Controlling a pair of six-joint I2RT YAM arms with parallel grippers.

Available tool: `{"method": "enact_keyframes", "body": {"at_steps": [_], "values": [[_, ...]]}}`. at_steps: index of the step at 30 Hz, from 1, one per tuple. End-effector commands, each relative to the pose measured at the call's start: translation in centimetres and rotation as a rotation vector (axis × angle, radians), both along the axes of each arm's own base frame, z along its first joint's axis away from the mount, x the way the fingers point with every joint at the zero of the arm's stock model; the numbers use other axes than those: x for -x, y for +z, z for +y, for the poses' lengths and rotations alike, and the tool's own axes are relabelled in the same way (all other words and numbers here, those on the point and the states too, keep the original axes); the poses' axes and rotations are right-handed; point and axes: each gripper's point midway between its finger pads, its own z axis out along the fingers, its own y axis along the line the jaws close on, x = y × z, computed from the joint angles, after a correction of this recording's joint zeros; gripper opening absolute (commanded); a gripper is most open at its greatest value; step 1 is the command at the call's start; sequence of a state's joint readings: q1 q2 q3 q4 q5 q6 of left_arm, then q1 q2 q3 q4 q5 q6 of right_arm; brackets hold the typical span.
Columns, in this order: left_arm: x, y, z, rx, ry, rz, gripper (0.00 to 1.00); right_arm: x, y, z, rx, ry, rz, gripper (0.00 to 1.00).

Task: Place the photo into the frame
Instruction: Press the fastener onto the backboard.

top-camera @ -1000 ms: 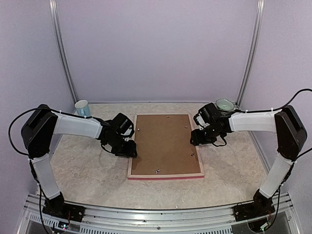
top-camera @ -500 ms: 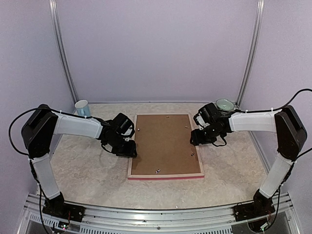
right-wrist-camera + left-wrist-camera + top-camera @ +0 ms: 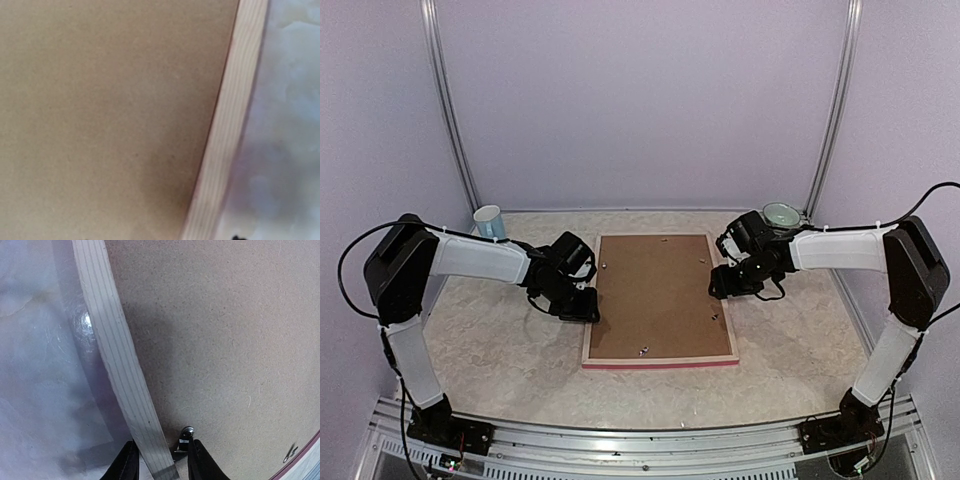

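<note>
Found the frame [image 3: 660, 363] at lower centre of the top view, pale back up, pink edge nearest, a brown board [image 3: 658, 295] filling it. Saw no photo; possibly hidden beneath. Found the left gripper [image 3: 162, 455] parted astride the left rail, beside 1 metal tab [image 3: 186, 432], not clenched. Found the right gripper [image 3: 723, 282], at the right rail, parted, not clenched. Probably best to turn each tab gently, keeping the board flat. Read no writing anywhere.
</note>
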State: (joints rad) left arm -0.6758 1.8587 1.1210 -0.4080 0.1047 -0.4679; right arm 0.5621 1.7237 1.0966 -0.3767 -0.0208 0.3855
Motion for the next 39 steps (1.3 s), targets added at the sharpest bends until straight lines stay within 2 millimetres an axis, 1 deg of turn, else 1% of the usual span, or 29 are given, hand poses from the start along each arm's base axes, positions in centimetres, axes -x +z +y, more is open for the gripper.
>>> {"method": "enact_keyframes", "body": {"at_steps": [1, 12, 15, 27, 31, 39], "values": [[0.31, -1.51, 0.67, -0.047, 0.009, 0.028, 0.32, 0.01, 0.8, 0.5, -0.014, 0.011, -0.018, 0.6], [0.26, -1.41, 0.74, -0.044, 0.013, 0.024, 0.3, 0.02, 0.8, 0.53, -0.017, 0.011, -0.017, 0.6], [0.32, -1.46, 0.73, -0.042, 0.012, 0.026, 0.28, 0.08, 0.74, 0.51, -0.017, 0.01, -0.015, 0.6], [0.27, -1.35, 0.88, -0.041, 0.019, 0.024, 0.29, 0.16, 0.59, 0.44, -0.016, 0.008, -0.012, 0.6], [0.25, -1.31, 1.0, -0.041, 0.024, 0.023, 0.26, 0.13, 0.61, 0.46, -0.016, 0.009, -0.014, 0.61], [0.12, -1.24, 1.09, -0.038, 0.031, 0.019, 0.25, 0.16, 0.53, 0.5, -0.018, 0.009, -0.011, 0.61]]}}
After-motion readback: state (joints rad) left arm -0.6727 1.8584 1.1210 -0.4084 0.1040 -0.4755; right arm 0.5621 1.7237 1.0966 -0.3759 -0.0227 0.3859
